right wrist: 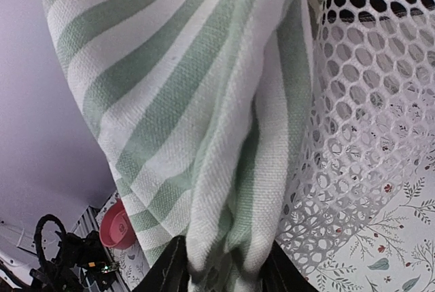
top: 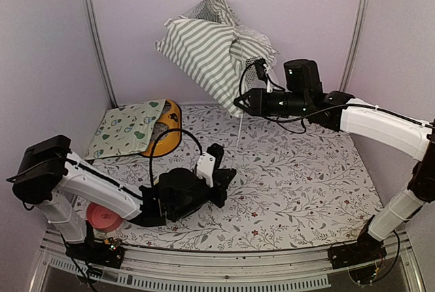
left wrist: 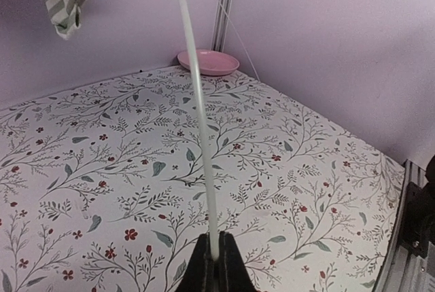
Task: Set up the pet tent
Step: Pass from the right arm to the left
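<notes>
Above the table's (top: 306,183) far middle, we see the pet tent (top: 211,47) hanging bunched, long axis slanting down rightward (close to the far wall (top: 292,7)). Right pincer (right wrist: 221,271) stands part-open around a fold of it; left pincer (left wrist: 215,244) pinches a thin white pole (left wrist: 197,102) tight, rising upward.

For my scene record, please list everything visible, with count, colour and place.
pet tent: one, grey-green and white stripes, raised, rear centre
pole: one, white, rising toward the tent
cloth mat: one, cream with teal shapes, rear left
orange item: one, orange, under the cloth mat
pink dishes: two, pink, near left corner and far right corner
table cover: one, white floral, underneath everything
left gripper: one, black, shut on the pole
right gripper: one, black, tent fabric between its fingers
</notes>
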